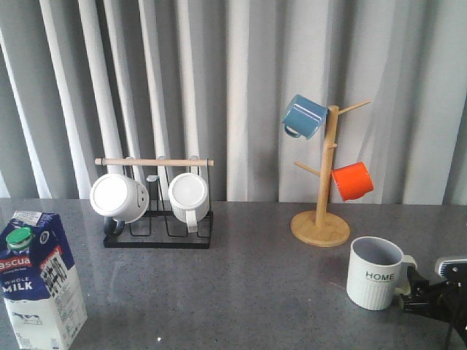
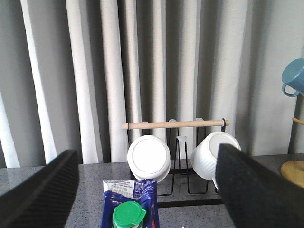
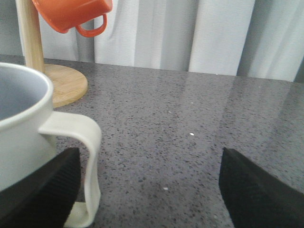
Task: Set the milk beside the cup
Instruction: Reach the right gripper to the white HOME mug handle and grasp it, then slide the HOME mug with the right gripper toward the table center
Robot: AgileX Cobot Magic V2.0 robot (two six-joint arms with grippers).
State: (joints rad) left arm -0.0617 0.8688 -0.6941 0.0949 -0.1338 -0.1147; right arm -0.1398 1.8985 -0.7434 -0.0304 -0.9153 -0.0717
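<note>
Milk [image 1: 40, 281] stands upright at the lower left of the front frame, on the grey speckled table [image 1: 233, 292]; it is a blue-and-white carton with a green round cap, and the words "WHOLE MILK" are readable on its face. In the left wrist view the top of the carton shows at the bottom centre, between the two black fingers [image 2: 40, 190] of the left gripper [image 2: 149, 190]; the fingers are spread wide, one on each side, and they do not touch the carton, so this gripper holds nothing.

The cup [image 1: 375, 272] stands at the lower right of the front frame, well apart from the milk; it is a white ribbed mug with "HOME" in black and a greyish inside (its cream handle points toward the right edge of the frame). The right gripper [image 1: 427, 293] is at the lower right corner of the front frame, just beside the handle; in the right wrist view its black fingers [image 3: 40, 190] are wide apart and grip nothing, and the handle is close to one of them; whether they touch I cannot tell.

Behind, at the centre left of the front frame, a black wire rack [image 1: 157, 219] with a wooden bar carries two plain white mugs [image 1: 119, 197]; at the upper right a wooden mug tree [image 1: 321, 219] carries a blue mug [image 1: 303, 117] and an orange mug [image 1: 352, 181]; grey curtains [image 1: 233, 87] fill the background.
</note>
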